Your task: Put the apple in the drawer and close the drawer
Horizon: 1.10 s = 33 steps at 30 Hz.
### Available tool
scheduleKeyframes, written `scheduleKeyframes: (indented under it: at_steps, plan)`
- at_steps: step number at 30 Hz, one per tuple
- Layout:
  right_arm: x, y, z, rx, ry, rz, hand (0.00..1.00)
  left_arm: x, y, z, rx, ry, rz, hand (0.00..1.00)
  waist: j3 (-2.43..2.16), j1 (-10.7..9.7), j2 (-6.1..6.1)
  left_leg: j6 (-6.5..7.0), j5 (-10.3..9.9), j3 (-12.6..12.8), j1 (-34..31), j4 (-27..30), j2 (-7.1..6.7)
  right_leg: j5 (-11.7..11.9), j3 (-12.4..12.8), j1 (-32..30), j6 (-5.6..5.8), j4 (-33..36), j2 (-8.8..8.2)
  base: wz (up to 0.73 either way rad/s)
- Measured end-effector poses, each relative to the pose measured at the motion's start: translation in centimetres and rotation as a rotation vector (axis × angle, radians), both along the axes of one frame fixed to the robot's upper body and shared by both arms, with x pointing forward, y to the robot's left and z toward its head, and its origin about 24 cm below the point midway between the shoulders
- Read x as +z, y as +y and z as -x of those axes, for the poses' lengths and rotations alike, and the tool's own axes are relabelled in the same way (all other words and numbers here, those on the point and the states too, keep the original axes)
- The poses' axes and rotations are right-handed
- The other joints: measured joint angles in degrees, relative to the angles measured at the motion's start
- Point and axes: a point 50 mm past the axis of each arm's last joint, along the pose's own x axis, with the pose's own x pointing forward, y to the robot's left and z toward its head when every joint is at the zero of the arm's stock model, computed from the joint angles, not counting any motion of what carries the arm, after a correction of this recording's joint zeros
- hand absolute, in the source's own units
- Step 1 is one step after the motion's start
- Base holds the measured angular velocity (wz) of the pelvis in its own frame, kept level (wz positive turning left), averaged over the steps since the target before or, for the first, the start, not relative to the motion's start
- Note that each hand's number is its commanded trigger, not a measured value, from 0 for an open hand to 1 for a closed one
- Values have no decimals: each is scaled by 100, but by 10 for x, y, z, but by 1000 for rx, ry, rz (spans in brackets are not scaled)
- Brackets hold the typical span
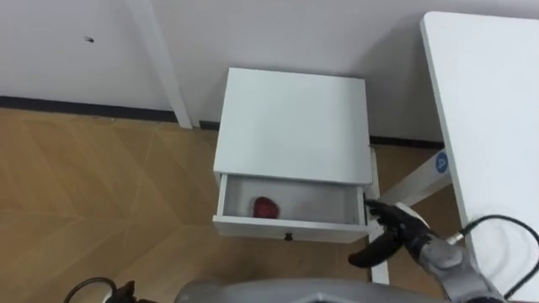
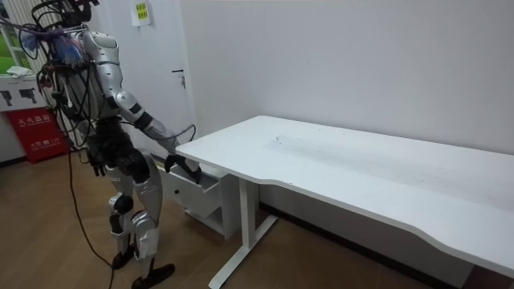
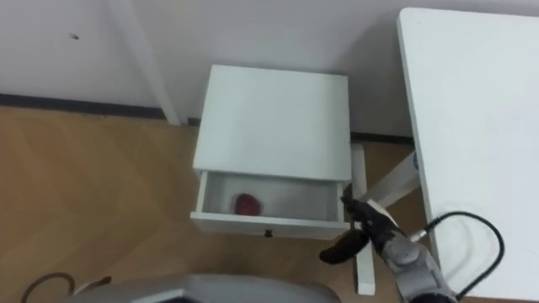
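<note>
Left eye view looks straight down into the open drawer (image 1: 290, 227), and there the apple (image 1: 266, 207) lies: small and red, on the drawer's floor, left of the middle. The drawer is pulled out from a white cabinet (image 1: 295, 118) that stands against the wall.

The right hand (image 1: 402, 234) is well apart from the apple, at the drawer's right front corner. Its fingers are stretched out toward that corner, with the thumb spread away below them, and it holds nothing. I cannot tell whether the fingertips actually touch the front panel.

The room view gives the stance instead. The robot stands upright before the cabinet, just beside the end of a white table (image 1: 497, 101). Its right arm slopes down and forward, with the dark hand low at the drawer's front.
</note>
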Motion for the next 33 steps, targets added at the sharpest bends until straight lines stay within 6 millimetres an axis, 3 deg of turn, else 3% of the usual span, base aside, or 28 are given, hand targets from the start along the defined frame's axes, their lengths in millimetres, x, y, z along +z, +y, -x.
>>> scheduleKeyframes:
  at_steps: [6,10,12,14,16,17,18,19,20,21,22,23,24,26,28,33]
  plan:
    - [-12,-1,27,-227,36,-60,0,0,2,12,95,6,-12,0,-17,-70,45,78,-87,9,56,49,-71,-54,-51,96,93,-2,-87,6]
    - [-20,-15,59,-388,132,-5,0,-1,0,20,130,36,-17,0,-22,-294,140,181,-161,90,66,67,-217,-180,-59,56,237,262,-284,6]
    - [-21,-23,72,-515,156,4,0,-1,-1,22,140,44,-15,0,-8,-427,148,258,-230,162,63,108,-277,-266,4,-105,292,639,-401,-12]
    - [-19,-33,79,-573,170,42,0,-2,-3,18,155,45,-4,0,14,-565,267,350,-318,206,41,191,-325,-280,99,-429,310,1323,-550,-7]
    - [-19,-39,104,-628,248,92,0,-2,-1,6,163,22,-2,0,19,-599,288,543,-443,304,59,280,-521,-240,308,-1116,308,2745,-942,-3]
    - [-19,-39,109,-640,268,94,0,-2,-1,5,162,19,-3,0,17,-593,286,591,-479,335,64,314,-545,-153,372,-1298,302,3062,-1029,-22]
    - [-20,-40,116,-656,299,96,0,-2,0,5,159,20,-2,0,20,-588,350,672,-573,382,46,444,-558,206,438,-1655,216,3633,-1148,-34]
    - [-20,-39,124,-671,333,96,0,-2,-1,7,160,30,-2,0,28,-613,463,740,-670,397,33,560,-506,743,473,-2002,132,4169,-1196,-42]
    - [-20,-38,129,-689,353,88,0,-2,0,10,162,41,-5,0,47,-634,549,830,-738,461,22,647,-452,1491,606,-2417,109,4685,-1213,-30]
    - [-21,-36,131,-697,362,83,0,-2,2,12,162,45,-11,0,49,-666,562,877,-771,473,-3,706,-429,1815,663,-2663,72,5062,-1205,-14]
    - [-22,-33,134,-700,378,72,0,0,7,16,154,58,-26,0,41,-758,526,943,-830,467,-48,854,-395,1707,707,-3233,57,6296,-1137,-13]
    - [-22,-33,132,-710,372,67,0,0,9,17,144,68,-33,0,47,-725,550,1003,-893,494,-179,1034,-307,1332,622,-3711,66,7552,-1019,-15]
    - [-22,-33,132,-716,367,64,0,0,10,18,145,79,-35,0,45,-703,560,1027,-908,492,-256,1093,-262,1182,541,-3956,74,8105,-923,-20]
    - [-23,-32,126,-718,356,55,0,1,12,14,142,100,-41,0,29,-708,642,1076,-937,478,-475,1245,-22,751,103,-4770,62,9536,-601,-3]
    - [-24,-29,123,-719,364,50,0,1,12,15,138,128,-41,0,37,-710,672,1103,-956,417,-530,1337,82,559,-120,-5222,73,9948,-566,7]
    - [-26,-25,123,-746,377,36,0,0,11,16,123,160,-37,0,32,-672,631,1229,-1090,254,-764,1719,122,321,-193,-5641,211,10499,-776,15]
